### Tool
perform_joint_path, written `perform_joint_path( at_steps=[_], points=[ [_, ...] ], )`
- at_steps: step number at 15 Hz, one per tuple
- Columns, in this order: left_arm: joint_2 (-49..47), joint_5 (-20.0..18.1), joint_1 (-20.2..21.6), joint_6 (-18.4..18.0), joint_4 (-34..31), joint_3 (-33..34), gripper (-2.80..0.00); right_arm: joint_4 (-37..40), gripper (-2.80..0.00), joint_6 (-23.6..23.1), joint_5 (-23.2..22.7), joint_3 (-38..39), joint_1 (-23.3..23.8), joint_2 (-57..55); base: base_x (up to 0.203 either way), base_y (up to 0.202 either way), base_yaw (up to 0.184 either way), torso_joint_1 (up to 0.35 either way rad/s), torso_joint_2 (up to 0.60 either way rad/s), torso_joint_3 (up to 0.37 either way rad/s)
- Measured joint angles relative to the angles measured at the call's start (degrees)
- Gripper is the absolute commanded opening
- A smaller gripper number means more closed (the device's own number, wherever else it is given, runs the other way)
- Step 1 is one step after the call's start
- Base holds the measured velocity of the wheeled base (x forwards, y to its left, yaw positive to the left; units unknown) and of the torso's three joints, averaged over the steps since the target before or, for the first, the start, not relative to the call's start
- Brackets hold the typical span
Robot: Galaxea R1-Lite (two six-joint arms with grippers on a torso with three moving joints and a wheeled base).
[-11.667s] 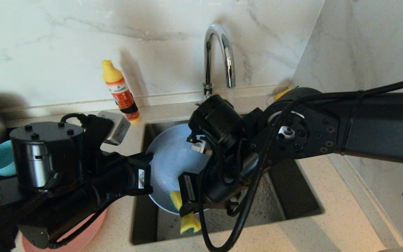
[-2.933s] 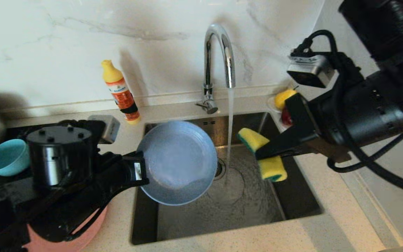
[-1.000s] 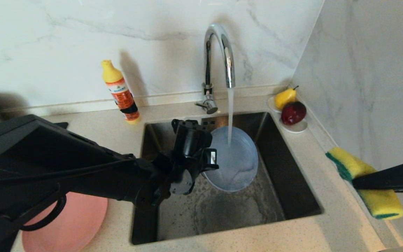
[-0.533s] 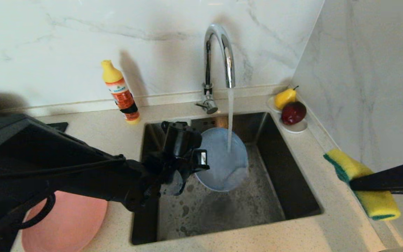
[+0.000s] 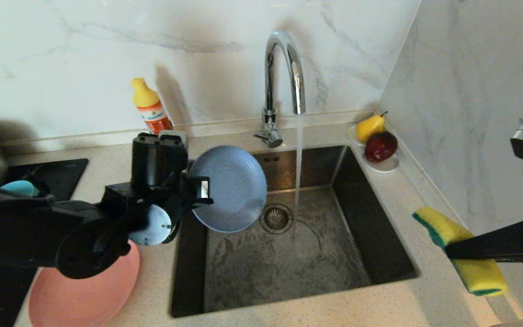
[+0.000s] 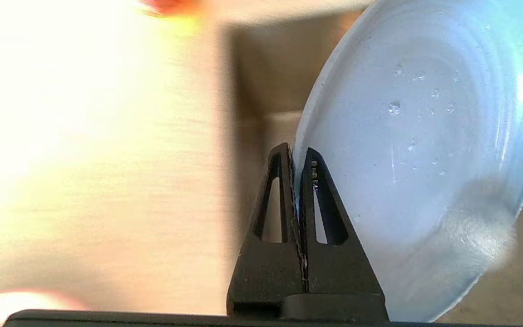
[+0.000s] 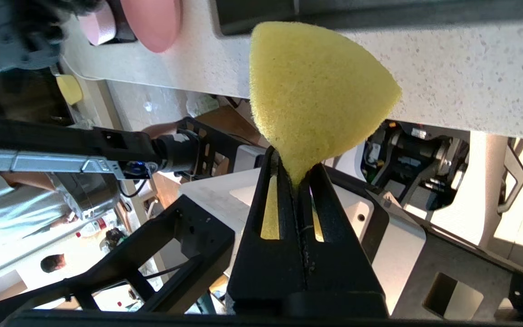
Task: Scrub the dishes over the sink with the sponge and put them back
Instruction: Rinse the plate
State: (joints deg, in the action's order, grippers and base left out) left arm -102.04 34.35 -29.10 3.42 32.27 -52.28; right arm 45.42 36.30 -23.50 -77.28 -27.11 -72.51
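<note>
Fingers [image 5: 199,193] of the left gripper [image 5: 200,196] are clenched on the rim of the grey-blue plate [image 5: 229,188], which is held tilted on edge above the left rear corner of the sink [image 5: 379,277], beside the water stream falling from the chrome tap [image 5: 284,68] toward the drain strainer [image 5: 276,218]. Head view, further: the right gripper [image 5: 452,250] pinches the sponge [image 5: 463,252] at its middle, above the counter to the right of the sink. A salmon-pink plate [image 5: 80,295] lies flat on the counter left of the sink, partly under the left arm. A teal bowl [image 5: 18,187] shows at the far left, mostly hidden. A detergent bottle [image 5: 150,106] stands against the wall behind the left gripper, and a white saucer [image 5: 382,165] with a pear and a red fruit sits at the right rear corner of the sink.

Left wrist view: the two fingers [image 6: 320,213] grasp the plate rim between them; the plate's inner face carries water droplets.

Right wrist view: the gripper [image 7: 295,175] squeezes the yellow foam to a narrow waist between closed fingers [image 7: 270,204]; the counter edge lies beyond it, and the pink plate [image 7: 152,20] and a smaller pale pink bowl [image 7: 98,25] show at the far end.
</note>
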Motion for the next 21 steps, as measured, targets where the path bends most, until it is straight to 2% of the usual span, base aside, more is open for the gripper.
perform_joint_path(
  at_steps=[3,8,18,21],
  points=[
    [3.1,0.4,4.0,-5.3,5.0,3.3,-2.80,0.0,-2.80,0.0,0.1,0.8,0.1,-0.4,0.000,0.000,0.000,0.000,0.00,0.000],
    [5.1,1.6,6.3,-9.4,10.0,6.6,-2.80,0.0,-2.80,0.1,-0.1,1.4,0.1,-0.8,0.000,0.000,0.000,0.000,0.00,0.000],
    [5.8,1.1,8.3,-8.2,10.2,8.8,-2.80,-3.8,-2.80,0.3,-0.1,4.7,0.1,-0.7,0.000,0.000,0.000,0.000,0.00,0.000],
    [8.3,0.4,9.1,-7.4,7.2,8.6,-2.80,-3.9,-2.80,0.3,-0.1,5.4,0.1,-0.4,0.000,0.000,0.000,0.000,0.00,0.000]
  ],
)
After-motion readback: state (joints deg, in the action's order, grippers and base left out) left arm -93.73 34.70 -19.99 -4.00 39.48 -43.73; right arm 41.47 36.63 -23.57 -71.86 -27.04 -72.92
